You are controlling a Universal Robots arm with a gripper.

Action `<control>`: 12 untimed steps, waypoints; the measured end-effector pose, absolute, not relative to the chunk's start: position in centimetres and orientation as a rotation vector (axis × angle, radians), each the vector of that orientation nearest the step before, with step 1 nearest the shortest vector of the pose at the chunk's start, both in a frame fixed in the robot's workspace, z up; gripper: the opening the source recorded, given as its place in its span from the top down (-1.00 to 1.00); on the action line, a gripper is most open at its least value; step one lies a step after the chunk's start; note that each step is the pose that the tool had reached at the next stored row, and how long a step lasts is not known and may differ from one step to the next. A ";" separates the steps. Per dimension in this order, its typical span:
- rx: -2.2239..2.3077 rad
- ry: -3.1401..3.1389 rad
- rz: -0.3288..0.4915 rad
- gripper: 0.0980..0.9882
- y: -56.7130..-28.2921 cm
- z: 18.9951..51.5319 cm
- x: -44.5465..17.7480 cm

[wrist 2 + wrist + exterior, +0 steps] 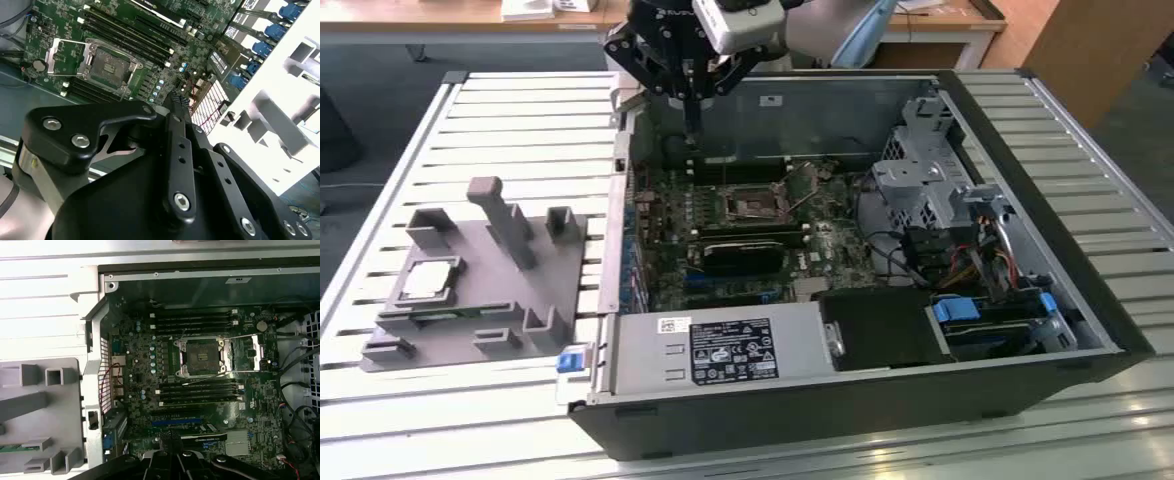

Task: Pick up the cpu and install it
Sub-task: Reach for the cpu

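1. Your pincer (691, 150) hangs at 12 o'clock in the exterior view, fingers pressed together, gripping nothing.
2. The cpu (430, 280) lies flat in the grey holder (507, 295), about 8 o'clock from it, probably parked for an easy grab.
3. The socket (754, 207) at 5 o'clock looks open and empty, ready I'd say.

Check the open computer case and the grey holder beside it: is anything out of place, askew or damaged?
Nothing looks damaged, spilled or askew. The one gap is that the processor socket stands open and empty, while the cpu lies on the grey holder outside the case.
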State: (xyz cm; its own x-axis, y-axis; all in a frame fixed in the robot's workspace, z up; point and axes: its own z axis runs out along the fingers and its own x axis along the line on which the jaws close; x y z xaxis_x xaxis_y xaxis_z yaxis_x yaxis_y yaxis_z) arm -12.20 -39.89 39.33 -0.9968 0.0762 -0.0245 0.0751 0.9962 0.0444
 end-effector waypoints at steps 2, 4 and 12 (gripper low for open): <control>0.118 3.112 0.068 0.98 -39.9 39.3 -12.2; 0.118 3.113 0.068 0.98 -39.9 39.3 -12.2; 0.118 3.112 0.068 0.98 -39.9 39.3 -12.5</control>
